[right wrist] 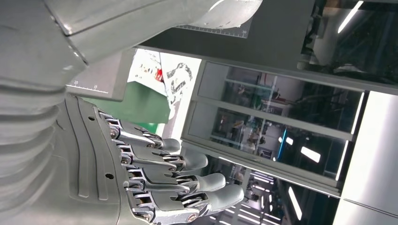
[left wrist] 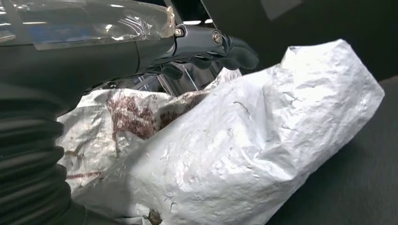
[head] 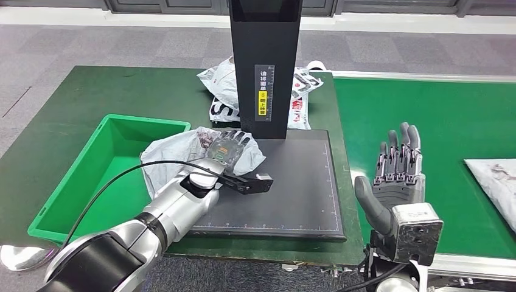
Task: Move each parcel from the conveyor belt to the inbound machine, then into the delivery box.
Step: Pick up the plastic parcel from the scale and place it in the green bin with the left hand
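The inbound machine's dark platform (head: 292, 182) sits at the centre of the head view, its front edge close to the front edge of the green desk (head: 55, 109). Its black column (head: 265, 67) rises from the platform's far side. The right half of the platform is bare, as is the stretch of green conveyor belt (head: 426, 103) to its right. The green delivery box (head: 115, 158) stands just left of the platform, its near right corner hidden by the left arm.

A crumpled grey-white parcel (head: 176, 152) lies across the platform's left edge, partly over the box's right rim. The left hand (head: 228, 155) lies flat on top of the parcel at its right end, fingers stretched toward the column's base; whether they actually grip the bag cannot be told. In the left wrist view the parcel (left wrist: 244, 136) bulges up close under the hand (left wrist: 202, 44), which touches its upper surface.

Another printed parcel (head: 222, 91) lies behind the column at the upper centre, and a third parcel (head: 496, 182) rests on the belt at the right edge.

The right hand (head: 398, 173) is upright over the belt's near left corner, fingers straight and apart, holding nothing. The right wrist view shows that hand (right wrist: 155, 183) with fingers extended and empty.
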### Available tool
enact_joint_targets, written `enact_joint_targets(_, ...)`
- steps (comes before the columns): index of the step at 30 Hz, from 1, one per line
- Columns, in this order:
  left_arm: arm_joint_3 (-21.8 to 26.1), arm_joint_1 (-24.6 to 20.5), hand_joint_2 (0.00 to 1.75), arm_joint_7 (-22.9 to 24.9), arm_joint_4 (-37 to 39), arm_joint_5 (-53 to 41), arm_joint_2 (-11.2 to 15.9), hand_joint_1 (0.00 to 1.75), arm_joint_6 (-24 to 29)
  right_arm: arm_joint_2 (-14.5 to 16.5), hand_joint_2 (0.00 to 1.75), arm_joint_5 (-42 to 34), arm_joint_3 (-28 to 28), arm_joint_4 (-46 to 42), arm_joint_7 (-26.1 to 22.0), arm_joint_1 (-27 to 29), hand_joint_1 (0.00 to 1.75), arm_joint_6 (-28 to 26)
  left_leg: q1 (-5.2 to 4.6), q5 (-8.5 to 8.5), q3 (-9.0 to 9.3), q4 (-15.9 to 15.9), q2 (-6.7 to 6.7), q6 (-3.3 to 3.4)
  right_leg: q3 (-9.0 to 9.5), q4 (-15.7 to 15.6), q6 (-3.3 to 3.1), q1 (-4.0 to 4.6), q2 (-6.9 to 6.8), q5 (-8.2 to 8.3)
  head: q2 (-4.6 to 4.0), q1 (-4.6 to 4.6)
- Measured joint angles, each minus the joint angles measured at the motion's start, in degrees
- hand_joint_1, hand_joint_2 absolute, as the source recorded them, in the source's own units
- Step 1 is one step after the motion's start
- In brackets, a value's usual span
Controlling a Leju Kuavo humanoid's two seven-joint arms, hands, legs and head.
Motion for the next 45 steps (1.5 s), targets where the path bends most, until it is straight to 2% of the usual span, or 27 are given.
enact_joint_targets(15, 0.0, 0.0, 1.75, 0.0, -0.9, -0.2, 0.0, 0.00, 0.0, -0.7, 1.75, -0.1, 0.0, 0.0, -0.1, 0.2, 0.00, 0.0, 0.00, 0.00, -0.01, 0.0, -0.01, 0.00, -0.01, 0.0, 0.00, 0.00, -0.01, 0.00, 0.00, 0.00)
enact_joint_targets(19, 0.1, 0.0, 1.75, 0.1, -0.9, -1.1, 0.0, 1.75, -0.4, -0.8, 1.75, -0.6, 0.0, 0.0, -0.2, 0.2, 0.00, 0.2, 0.00, 0.00, -0.02, 0.0, -0.01, 0.00, -0.01, 0.0, 0.00, 0.00, -0.01, 0.00, 0.00, -0.01)
enact_joint_targets(37, 3.5, 2.0, 1.75, -0.1, -2.6, -3.3, -0.6, 1.75, 1.7, -0.9, 1.75, 0.2, -0.1, -1.7, 0.4, 1.5, 0.00, -1.6, 0.00, 0.00, -0.02, 0.0, 0.00, 0.00, -0.05, 0.0, 0.00, 0.00, 0.02, 0.00, 0.00, -0.01)
enact_joint_targets(45, 5.8, 3.2, 1.75, 0.7, -3.8, -4.4, -0.6, 1.75, 3.5, -0.8, 1.75, 1.5, -3.0, -1.7, 2.1, 1.6, 0.00, -3.4, 0.00, 0.00, -0.04, 0.0, 0.00, 0.00, -0.06, 0.0, 0.00, 0.00, 0.01, 0.00, 0.00, 0.00)
